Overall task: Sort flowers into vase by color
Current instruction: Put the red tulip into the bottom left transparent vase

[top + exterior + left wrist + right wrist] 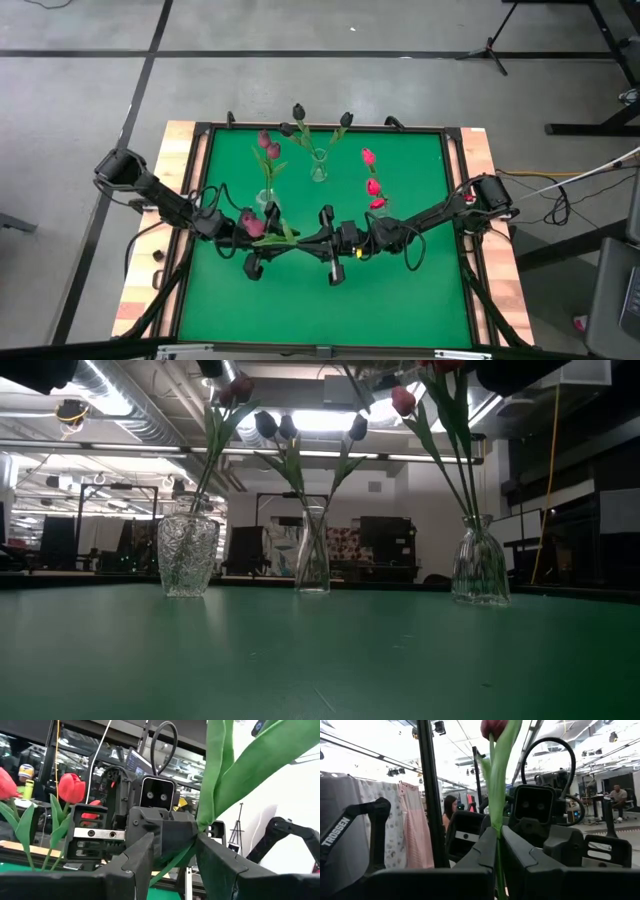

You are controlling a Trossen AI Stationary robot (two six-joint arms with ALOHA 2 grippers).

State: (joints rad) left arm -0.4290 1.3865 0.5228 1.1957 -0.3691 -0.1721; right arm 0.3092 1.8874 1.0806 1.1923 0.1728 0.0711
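Note:
Both arms meet over the table's middle, near its front. My right gripper [497,837] [312,240] is shut on a dull magenta tulip [252,225] whose head [492,727] leans over the left arm's wrist. My left gripper [175,845] [288,240] is open. It faces the right one, its fingers on either side of the same stem [196,832], below the leaves [215,775]. Three glass vases stand farther back. The left vase [188,555] holds magenta tulips [268,146], the middle vase [312,555] near-black ones [298,112], and the right vase [480,565] bright red ones [371,185]. My right gripper pinches the tulip's green stem [496,820] between its two fingers, well below the head. The fingers come level from the table's right and lie across the stem. The tulip is lifted clear of the table, head up and leaning toward the left arm, with the stem's lower end [499,870] passing down behind the fingers.
The green table top [320,660] has a raised dark rim [320,128]. The vases stand in a row behind the grippers, the left vase [268,200] and right vase [380,207] close to them. Cables hang from both arms. People show in the room beyond [449,812].

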